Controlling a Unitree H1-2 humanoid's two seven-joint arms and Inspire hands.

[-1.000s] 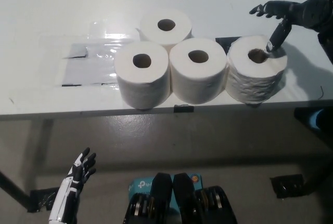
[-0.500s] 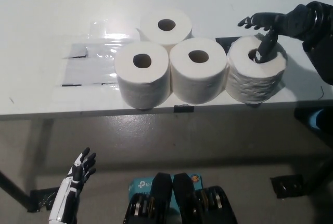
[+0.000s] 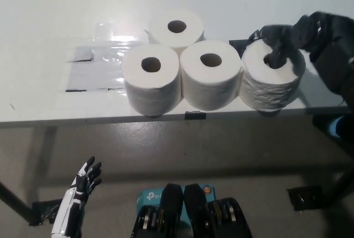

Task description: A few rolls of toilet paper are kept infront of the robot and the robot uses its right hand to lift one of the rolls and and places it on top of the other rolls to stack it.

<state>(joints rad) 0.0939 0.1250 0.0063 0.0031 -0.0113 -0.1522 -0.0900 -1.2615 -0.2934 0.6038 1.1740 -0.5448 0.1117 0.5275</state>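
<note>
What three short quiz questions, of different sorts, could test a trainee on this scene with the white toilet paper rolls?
1. How many white toilet paper rolls stand on the white table?
2. True or false: the black right hand is at the rightmost roll.
3. Where is the white left hand? A on a roll, B below the table edge, open.

Key: 1. four; 2. true, a finger reaches into its core; 3. B.

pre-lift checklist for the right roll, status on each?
1. Right hand on the rightmost roll, a finger in its core: ok.
2. Grip closed firmly on that roll: cannot tell, blurred.
3. Roll upright on the table: ok.
4. Tops of the three other rolls free for stacking: ok.
5. Left hand low at the lower left, away from the table, open: ok.
</note>
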